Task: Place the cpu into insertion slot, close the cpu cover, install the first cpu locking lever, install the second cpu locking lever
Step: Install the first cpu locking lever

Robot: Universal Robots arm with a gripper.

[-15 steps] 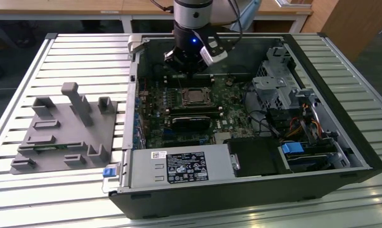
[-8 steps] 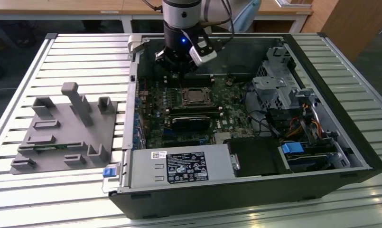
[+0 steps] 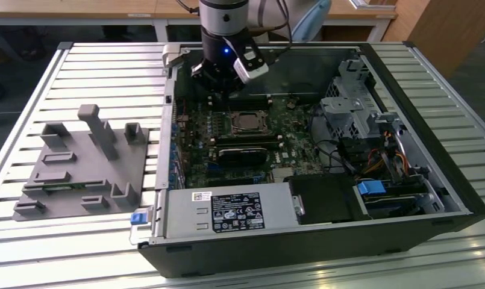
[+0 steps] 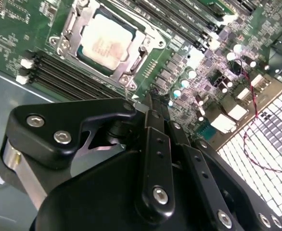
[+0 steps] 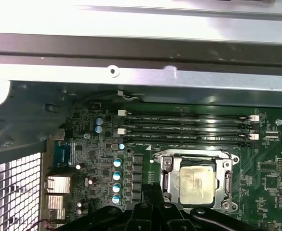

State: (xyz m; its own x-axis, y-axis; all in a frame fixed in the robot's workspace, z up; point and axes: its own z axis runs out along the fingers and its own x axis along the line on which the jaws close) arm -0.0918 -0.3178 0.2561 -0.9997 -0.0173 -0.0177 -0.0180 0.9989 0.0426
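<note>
The claw [image 4: 149, 103], pinched together, hangs near the cpu [image 4: 107, 41] seated between long memory slots [image 4: 64, 72].

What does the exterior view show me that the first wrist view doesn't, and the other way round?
Exterior view: the whole open computer case on the slatted table, the grey fixture tray at the exterior view's left, the power supply and the arm above the board. First wrist view: close detail of the cpu cover framing the chip and the long memory slots beside it. Both: the cpu seated on the green board, with the gripper near it.
</note>
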